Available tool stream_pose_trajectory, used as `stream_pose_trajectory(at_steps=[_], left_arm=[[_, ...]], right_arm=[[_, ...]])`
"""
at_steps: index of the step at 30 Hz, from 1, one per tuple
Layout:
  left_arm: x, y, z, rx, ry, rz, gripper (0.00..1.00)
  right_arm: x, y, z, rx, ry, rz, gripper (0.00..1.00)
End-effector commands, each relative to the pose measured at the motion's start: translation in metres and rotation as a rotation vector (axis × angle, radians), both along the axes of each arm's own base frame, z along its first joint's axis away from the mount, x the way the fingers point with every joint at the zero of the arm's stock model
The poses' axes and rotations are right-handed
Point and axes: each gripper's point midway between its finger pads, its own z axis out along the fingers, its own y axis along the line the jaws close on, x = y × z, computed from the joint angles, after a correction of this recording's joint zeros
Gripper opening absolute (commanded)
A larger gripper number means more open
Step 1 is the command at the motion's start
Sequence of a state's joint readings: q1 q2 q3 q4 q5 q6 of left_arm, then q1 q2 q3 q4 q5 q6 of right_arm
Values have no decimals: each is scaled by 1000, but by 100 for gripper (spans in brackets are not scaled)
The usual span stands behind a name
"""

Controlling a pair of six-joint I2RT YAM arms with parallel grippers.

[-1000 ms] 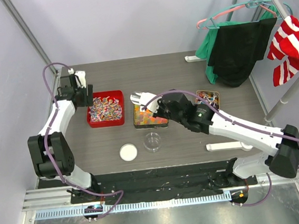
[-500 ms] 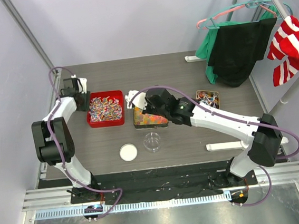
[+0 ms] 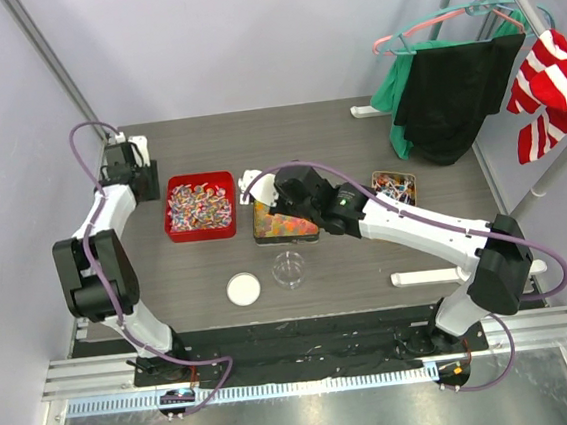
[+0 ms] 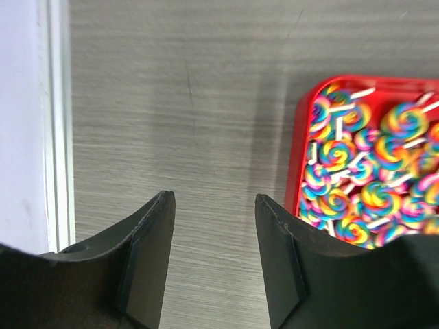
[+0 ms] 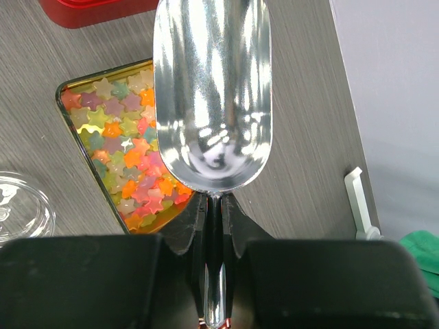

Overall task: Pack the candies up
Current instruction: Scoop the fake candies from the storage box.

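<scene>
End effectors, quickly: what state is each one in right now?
Left end effector: open, empty.
Right end effector: closed on the metal scoop.

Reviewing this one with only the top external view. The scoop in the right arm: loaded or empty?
Observer: Empty. The right wrist view shows the metal scoop with a bare, shiny bowl.
Operator: What fills the tin near it?
Observer: The right wrist view shows star-shaped gummies, orange, pink, green and yellow.
Operator: And the left jaws?
Observer: The left wrist view shows them apart over bare table, with nothing between them.
</scene>
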State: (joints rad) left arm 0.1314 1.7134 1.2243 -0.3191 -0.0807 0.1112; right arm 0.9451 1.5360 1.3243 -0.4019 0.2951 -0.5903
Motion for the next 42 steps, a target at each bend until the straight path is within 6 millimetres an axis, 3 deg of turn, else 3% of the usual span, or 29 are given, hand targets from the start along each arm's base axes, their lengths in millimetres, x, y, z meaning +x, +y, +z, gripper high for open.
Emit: stream_pose_trajectory(at_steps=[1,7,15,29,42], left_arm=[[17,-14,46,-72,-145,-58,54],[6,-36,23,-148,-71,-158,50],[-1,-27,-1,-102,3,-153,49],[-8,-31,-36,-112,94,-168,47],[-1,-29,-51,147,101,-185,27]], right_arm=[[7,3,39,89,-61,-29,1],[7,4,41,94,-61,-28,1],[7,6,38,97,-54,-26,1],[8,8,34,93,-46,-25,1],[7,11,31,100,-32,-20,1]])
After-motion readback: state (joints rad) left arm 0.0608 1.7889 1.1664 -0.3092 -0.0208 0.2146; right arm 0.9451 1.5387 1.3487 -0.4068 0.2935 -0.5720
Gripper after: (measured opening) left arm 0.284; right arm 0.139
